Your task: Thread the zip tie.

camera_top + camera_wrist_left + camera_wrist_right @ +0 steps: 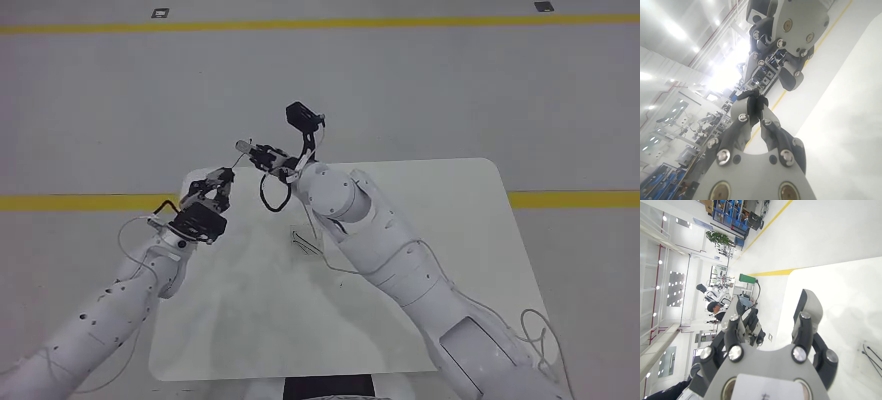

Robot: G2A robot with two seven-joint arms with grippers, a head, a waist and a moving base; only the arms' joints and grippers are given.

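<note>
Left gripper point(755, 99) is pinched tight on the black zip tie point(748, 94), up over the desk point(450, 250) corner. Right gripper point(772, 298) sits just beside it, spread wide. Spare ties point(871, 355) lie mid-desk.

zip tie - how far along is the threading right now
Done: the left gripper is shut on what looks like the zip tie, held above the table. In hand: the right gripper faces it, open and empty. Left: the threading itself; no closed loop shows. Spare ties lie on the table.
</note>
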